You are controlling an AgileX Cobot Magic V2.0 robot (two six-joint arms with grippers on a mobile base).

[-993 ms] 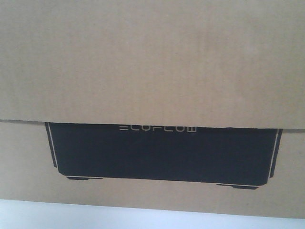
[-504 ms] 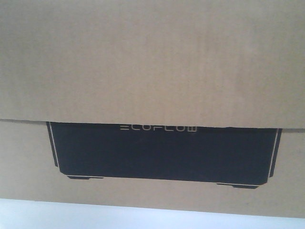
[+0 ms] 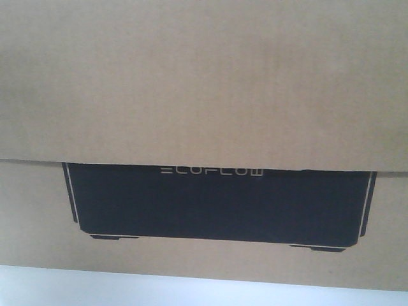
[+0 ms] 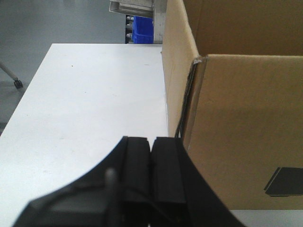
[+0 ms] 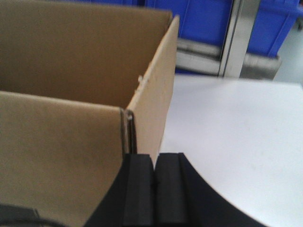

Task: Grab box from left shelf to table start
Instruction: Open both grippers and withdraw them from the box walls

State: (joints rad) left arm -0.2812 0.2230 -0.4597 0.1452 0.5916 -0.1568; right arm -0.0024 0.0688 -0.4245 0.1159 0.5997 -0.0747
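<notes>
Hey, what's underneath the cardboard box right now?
The box rests on the white table, which shows beside it and along its lower edge. The patch directly beneath is covered, so nothing else can be confirmed there.

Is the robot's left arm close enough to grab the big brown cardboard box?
Probably yes. The left gripper sits right beside the big brown cardboard box at its near corner, with nothing between them on the white table. Its jaws are shut, though, so they would need to open first.

Box (image 3: 204, 83) overfills front view, edges cropped; lettering (image 3: 211, 171) blurred, barely legible.
</notes>
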